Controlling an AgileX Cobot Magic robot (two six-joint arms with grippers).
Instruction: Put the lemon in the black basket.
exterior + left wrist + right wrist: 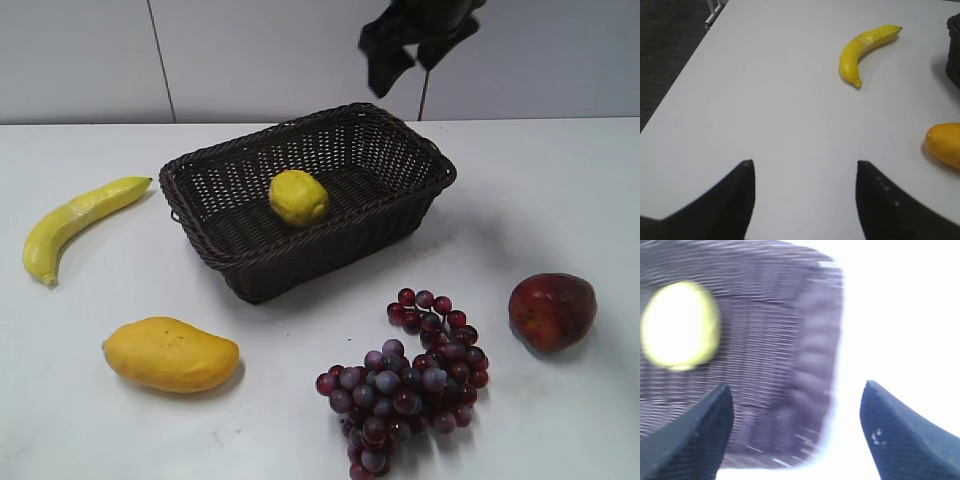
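The lemon (298,197) lies inside the black basket (400,205) on the white table, near the basket's middle. In the right wrist view the lemon (680,325) shows blurred at the upper left, on the basket floor (765,365). My right gripper (415,45) hangs high above the basket's far right corner; its jaws (797,395) are open and empty. My left gripper (802,165) is open and empty over bare table, out of the exterior view. A sliver of the basket (954,50) shows at the right edge of the left wrist view.
A banana (75,222) lies left of the basket and a mango (170,354) in front of it. Purple grapes (410,380) and a red apple (551,310) lie at the front right. The table's left edge (685,70) drops to dark floor.
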